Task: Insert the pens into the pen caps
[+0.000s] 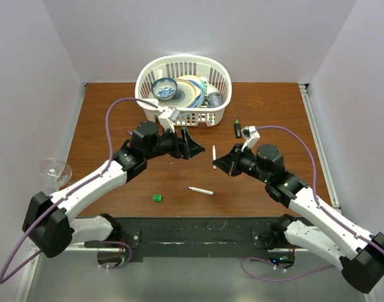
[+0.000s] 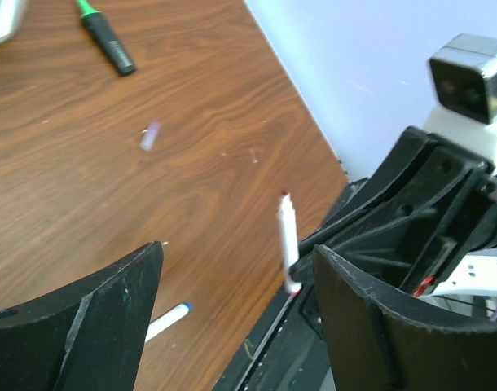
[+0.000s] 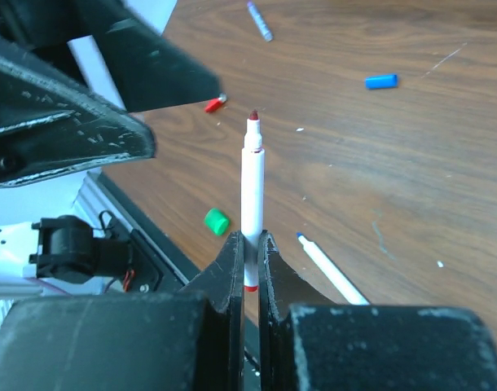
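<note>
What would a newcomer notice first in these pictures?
The right claw pinches a white, red-tipped pen roughly level above the middle of the table, and the open left claw faces it. Behind them, a white basket of dishes sits at the far edge.

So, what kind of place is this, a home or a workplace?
Most likely a robot test bench in a lab: a wooden table closed in by plain white walls, left arm and right arm bolted at its near edge, a white basket of dishes.
</note>
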Motion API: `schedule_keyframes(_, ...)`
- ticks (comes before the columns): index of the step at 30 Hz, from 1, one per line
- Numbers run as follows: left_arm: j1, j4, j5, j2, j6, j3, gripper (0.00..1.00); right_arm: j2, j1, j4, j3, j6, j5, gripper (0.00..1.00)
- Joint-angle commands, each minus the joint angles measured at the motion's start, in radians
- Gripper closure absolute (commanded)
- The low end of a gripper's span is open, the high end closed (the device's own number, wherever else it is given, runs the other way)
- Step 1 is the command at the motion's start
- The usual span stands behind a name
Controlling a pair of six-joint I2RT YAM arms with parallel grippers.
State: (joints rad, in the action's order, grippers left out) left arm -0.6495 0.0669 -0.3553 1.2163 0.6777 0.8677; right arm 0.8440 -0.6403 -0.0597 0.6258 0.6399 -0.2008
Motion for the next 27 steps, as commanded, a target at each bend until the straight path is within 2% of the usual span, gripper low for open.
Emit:
schedule_keyframes(1,-0.007,0.194,-0.096,0.037,0.077,0.011,0.21,0.026,-0.025,0.057,0.017,0.027,0.0,1.0)
schedule_keyframes(5,-0.009,0.198,-0.085,0.06,0.071,0.007,0.22,0.032,-0.056,0.101,0.017,0.033,0.03,1.0)
schedule_keyframes(12,-0.013,0.208,-0.082,0.089,0.075,-0.009,0.29,0.07,-0.079,0.141,0.025,0.04,0.04,1.0)
schedule_keyframes(14,-0.015,0.223,-0.094,0.094,0.082,-0.013,0.34,0.084,-0.087,0.147,0.031,0.038,0.043,1.0)
schedule_keyframes(15,-0.016,0.229,-0.099,0.097,0.083,-0.018,0.4,0.087,-0.09,0.149,0.034,0.04,0.044,1.0)
schedule_keyframes(17,-0.018,0.231,-0.108,0.098,0.091,-0.021,0.47,0.093,-0.094,0.155,0.038,0.044,0.049,1.0)
schedule_keyframes(18,-0.018,0.229,-0.111,0.101,0.092,-0.029,0.56,0.093,-0.096,0.156,0.038,0.046,0.055,1.0)
schedule_keyframes(19,-0.019,0.229,-0.119,0.101,0.094,-0.032,0.6,0.092,-0.098,0.158,0.04,0.044,0.058,1.0)
schedule_keyframes(21,-0.019,0.229,-0.125,0.098,0.102,-0.045,0.64,0.092,-0.102,0.158,0.04,0.044,0.067,1.0)
schedule_keyframes(27,-0.021,0.232,-0.134,0.095,0.105,-0.065,0.67,0.104,-0.105,0.169,0.035,0.046,0.075,1.0)
